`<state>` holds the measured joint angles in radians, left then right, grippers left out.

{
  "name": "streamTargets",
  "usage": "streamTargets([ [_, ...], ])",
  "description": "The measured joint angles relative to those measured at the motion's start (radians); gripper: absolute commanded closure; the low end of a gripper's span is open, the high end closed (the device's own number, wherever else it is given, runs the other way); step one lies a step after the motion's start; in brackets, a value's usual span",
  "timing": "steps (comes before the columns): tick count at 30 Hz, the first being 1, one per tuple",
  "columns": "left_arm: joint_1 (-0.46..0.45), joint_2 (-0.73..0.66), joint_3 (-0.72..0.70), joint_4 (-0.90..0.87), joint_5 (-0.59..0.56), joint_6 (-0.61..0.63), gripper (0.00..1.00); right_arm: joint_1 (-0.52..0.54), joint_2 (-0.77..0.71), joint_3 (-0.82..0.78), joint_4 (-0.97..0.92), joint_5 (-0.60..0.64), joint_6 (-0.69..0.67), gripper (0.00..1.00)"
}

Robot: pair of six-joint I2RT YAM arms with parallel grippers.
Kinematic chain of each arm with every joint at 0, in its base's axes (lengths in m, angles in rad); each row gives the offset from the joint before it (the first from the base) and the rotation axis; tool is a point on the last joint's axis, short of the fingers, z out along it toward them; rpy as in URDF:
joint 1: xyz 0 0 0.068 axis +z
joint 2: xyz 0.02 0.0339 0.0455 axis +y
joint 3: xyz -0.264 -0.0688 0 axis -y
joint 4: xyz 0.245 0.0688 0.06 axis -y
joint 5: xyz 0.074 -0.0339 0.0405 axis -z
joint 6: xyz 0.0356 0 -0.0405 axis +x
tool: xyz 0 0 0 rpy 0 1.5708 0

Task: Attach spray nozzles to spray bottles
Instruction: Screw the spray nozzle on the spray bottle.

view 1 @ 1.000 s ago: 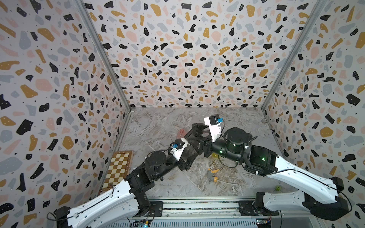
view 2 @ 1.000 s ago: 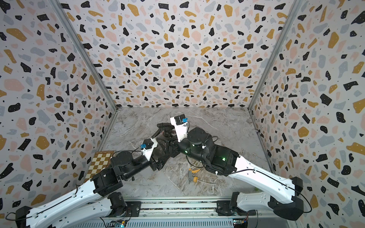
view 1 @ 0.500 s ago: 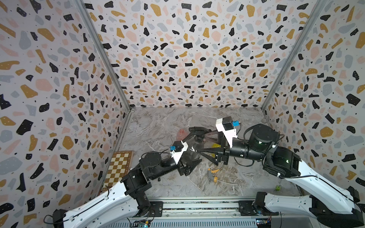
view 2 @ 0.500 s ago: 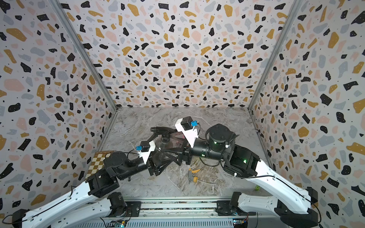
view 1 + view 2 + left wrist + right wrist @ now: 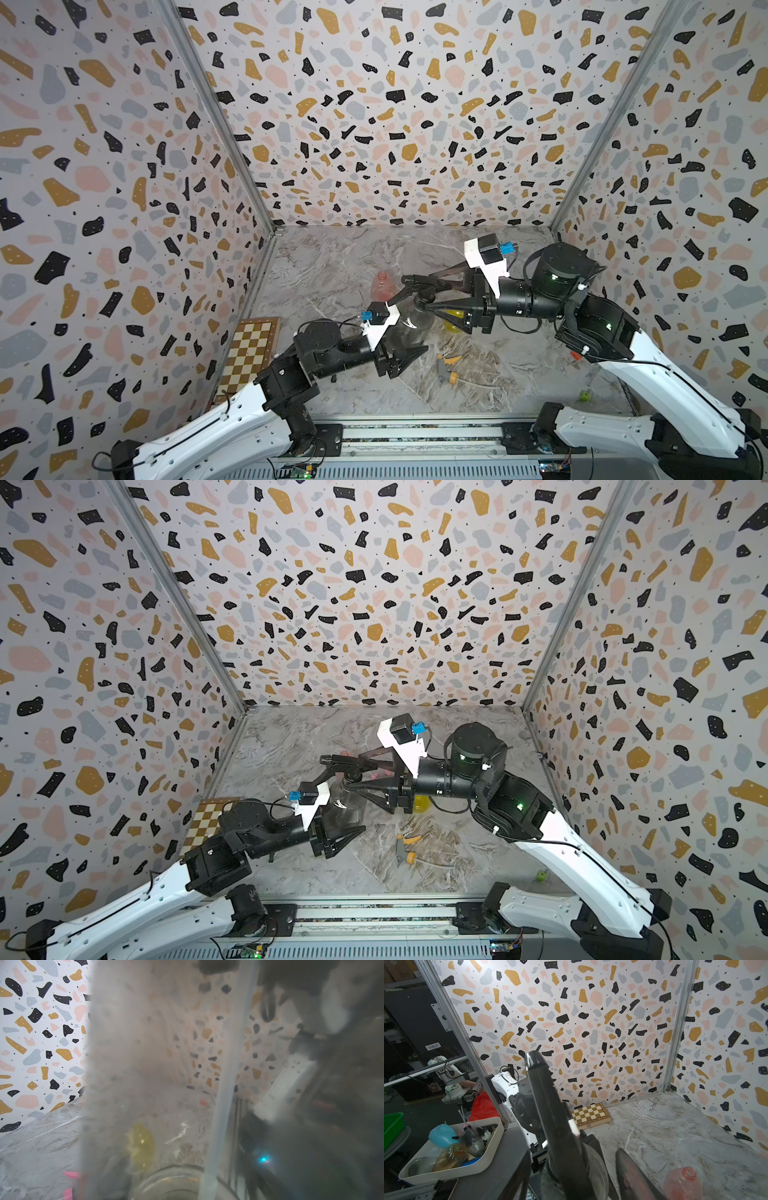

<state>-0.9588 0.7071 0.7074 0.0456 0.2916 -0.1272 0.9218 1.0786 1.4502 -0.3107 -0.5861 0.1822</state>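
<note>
Bottle (image 5: 417, 318) of smoky grey plastic is off the table (image 5: 353, 257) near its middle, clamped by its body in the left gripper (image 5: 405, 338), whose fingers are closed tight on it. In the left wrist view the grey wall (image 5: 145, 1043) fills most of the picture, with a pale dip tube (image 5: 228, 1064) running down inside. The black nozzle (image 5: 550, 1115) sits on the bottle's neck; how far it is screwed down I cannot tell. The right gripper (image 5: 417, 293) reaches in from the right with its fingers apart, one on each side of the nozzle head. In the right wrist view one finger (image 5: 633, 1172) stands clear of the nozzle, with bare table showing between them. The pink bottle (image 5: 382, 286) stands upright with its neck open, just behind the grey one. The yellow bottle (image 5: 453, 322) stands on the table under the right gripper, largely hidden by it in both top views. The grey and yellow nozzle (image 5: 446, 370) lies on its side nearer the front, its tube trailing to the right. Pink bits (image 5: 376, 776) show behind the right gripper's fingers, too small to make out. A chessboard (image 5: 249, 357) lies against the left wall, and a small green ball (image 5: 584, 396) rests near the front right corner
</note>
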Motion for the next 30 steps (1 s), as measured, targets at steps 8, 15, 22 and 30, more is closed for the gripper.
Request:
streamTargets([
  [8,0.0,0.0,0.0,0.0,0.001,0.0,1.0,0.0,0.025,0.0,0.001,-0.043,0.013,0.53],
  [15,0.0,0.003,0.0,0.0,-0.002,0.0,1.0,0.0,0.027,-0.002,0.008,-0.05,0.023,0.68],
  [22,0.0,0.004,0.0,0.0,-0.022,-0.015,1.0,0.006,0.027,-0.008,0.021,-0.026,0.021,0.81],
  [30,-0.003,0.001,0.0,-0.001,-0.126,-0.007,1.0,0.084,0.027,-0.024,0.056,0.163,0.084,0.83],
])
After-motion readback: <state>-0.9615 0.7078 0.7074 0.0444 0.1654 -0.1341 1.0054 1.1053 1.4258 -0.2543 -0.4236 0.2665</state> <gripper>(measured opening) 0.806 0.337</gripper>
